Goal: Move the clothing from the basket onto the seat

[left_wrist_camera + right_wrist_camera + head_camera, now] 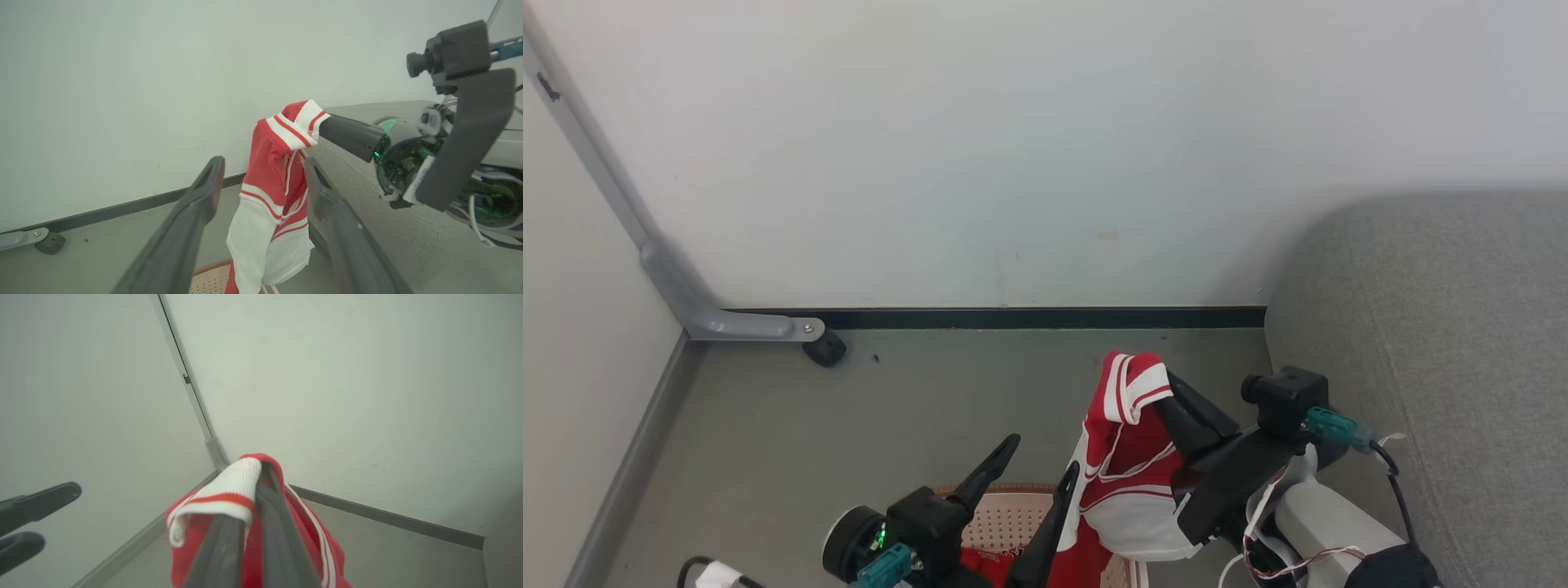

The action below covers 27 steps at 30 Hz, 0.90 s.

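A red and white garment (1127, 457) hangs from my right gripper (1158, 394), which is shut on its striped cuff above the basket. The right wrist view has the two fingers (269, 522) pressed together with the garment (220, 494) folded over them. My left gripper (1042, 454) stands open just left of the hanging cloth, with nothing between its fingers (204, 192). The garment (269, 183) dangles beyond them. The cream perforated basket (1005, 518), brown-rimmed, lies under both grippers with more red cloth inside. The grey fabric seat (1445, 327) is to the right.
A pale wall with a black skirting strip (1013, 317) runs across the back. A grey metal frame leg (735, 325) with a dark foot (825, 349) stands at the left corner. Smooth grey floor (849, 425) lies between the wall and the basket.
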### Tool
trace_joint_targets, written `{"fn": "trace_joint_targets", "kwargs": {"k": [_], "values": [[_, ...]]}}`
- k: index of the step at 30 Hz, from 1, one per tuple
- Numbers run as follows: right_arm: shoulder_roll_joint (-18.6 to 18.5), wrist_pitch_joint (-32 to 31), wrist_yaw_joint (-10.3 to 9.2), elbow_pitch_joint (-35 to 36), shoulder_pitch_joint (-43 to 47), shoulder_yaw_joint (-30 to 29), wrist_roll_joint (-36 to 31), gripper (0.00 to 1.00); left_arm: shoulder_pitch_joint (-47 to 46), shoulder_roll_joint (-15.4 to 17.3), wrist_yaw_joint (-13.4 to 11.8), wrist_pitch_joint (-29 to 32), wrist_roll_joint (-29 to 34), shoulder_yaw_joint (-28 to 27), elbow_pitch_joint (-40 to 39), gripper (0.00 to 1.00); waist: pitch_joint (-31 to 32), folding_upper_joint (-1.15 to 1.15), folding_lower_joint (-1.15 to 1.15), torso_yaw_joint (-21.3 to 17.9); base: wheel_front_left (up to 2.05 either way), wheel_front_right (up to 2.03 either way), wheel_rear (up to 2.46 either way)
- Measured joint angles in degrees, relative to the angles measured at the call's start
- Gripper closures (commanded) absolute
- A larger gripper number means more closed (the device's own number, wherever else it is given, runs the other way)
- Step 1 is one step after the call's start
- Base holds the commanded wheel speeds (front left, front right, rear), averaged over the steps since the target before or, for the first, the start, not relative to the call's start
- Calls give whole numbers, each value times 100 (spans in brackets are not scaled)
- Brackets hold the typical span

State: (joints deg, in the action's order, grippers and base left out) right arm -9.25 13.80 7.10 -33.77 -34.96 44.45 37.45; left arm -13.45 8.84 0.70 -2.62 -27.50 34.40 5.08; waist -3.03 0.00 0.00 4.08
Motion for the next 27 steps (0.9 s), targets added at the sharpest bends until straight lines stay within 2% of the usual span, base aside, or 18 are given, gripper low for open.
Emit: {"fn": "trace_joint_targets", "kwargs": {"k": [8, 27], "values": [[-170, 43, -13, -48, -91, -425, 63, 100, 126, 26, -37, -1, 242, 231, -1, 0, -37, 0, -1, -270, 0, 0, 0], [-383, 46, -263, 412, 62, -1105, 63, 100, 233, 87, -76, -8, 350, 347, -203, 0, -286, 0, -1, -1125, 0, 0, 0]]}}
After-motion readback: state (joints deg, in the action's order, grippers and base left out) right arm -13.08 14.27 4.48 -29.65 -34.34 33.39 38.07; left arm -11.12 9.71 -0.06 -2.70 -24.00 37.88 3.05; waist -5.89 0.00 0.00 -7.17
